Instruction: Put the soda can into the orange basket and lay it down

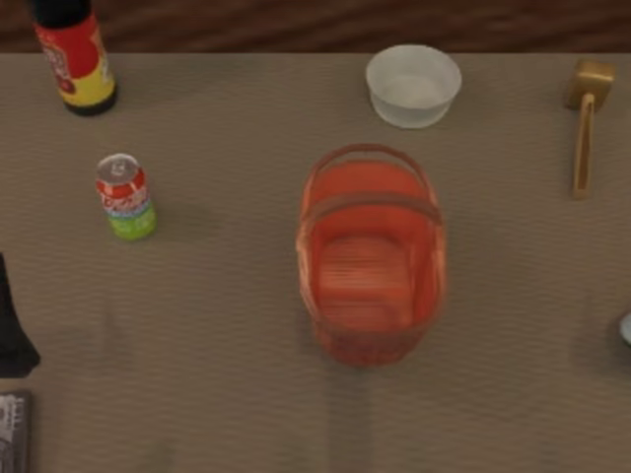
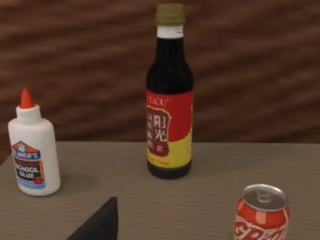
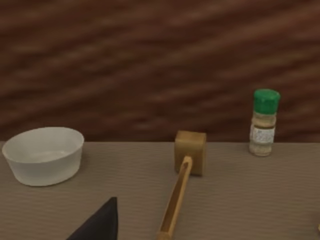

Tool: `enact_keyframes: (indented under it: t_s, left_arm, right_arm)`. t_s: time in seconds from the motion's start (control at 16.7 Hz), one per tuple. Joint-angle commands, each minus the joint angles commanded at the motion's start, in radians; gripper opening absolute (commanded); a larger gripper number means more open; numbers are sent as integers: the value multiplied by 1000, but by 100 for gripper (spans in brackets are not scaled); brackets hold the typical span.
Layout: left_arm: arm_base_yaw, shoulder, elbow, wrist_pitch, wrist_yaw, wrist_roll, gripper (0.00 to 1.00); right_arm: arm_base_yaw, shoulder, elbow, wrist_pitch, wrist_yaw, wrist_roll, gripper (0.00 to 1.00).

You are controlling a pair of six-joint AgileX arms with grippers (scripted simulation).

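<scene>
The soda can [image 1: 125, 197] stands upright on the worktop [image 1: 217, 394], well left of the orange basket [image 1: 370, 258]. The left hand [image 1: 14, 330] is cut off at the left edge; whether it is open, I cannot tell. The right hand is out of sight.

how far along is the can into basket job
Nothing looks done yet. The soda can stands upright on the table's left side, well apart from the orange basket, which holds nothing. Nothing is in hand: the left arm sits at the top view's left edge, below the can, the right arm out at the right edge. Left: grasp the can, carry it over, lay it down inside.
</scene>
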Motion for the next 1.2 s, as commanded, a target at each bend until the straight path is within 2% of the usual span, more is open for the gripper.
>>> enact_keyframes:
  t_s: [0.24,0.48,0.78,1.2]
  left_arm:
    - [-9,29,27,-23,6,11,100]
    - [-47,207,194,-150,29,71,100]
    - [-97,597,559,-413,50,189,100]
    - [-140,1303,1186,-827,50,399,100]
  right_arm:
    - [0,0,0,0,0,0,100]
    - [0,0,0,0,0,0,100]
    - [0,0,0,0,0,0,100]
    - [0,0,0,0,0,0,100]
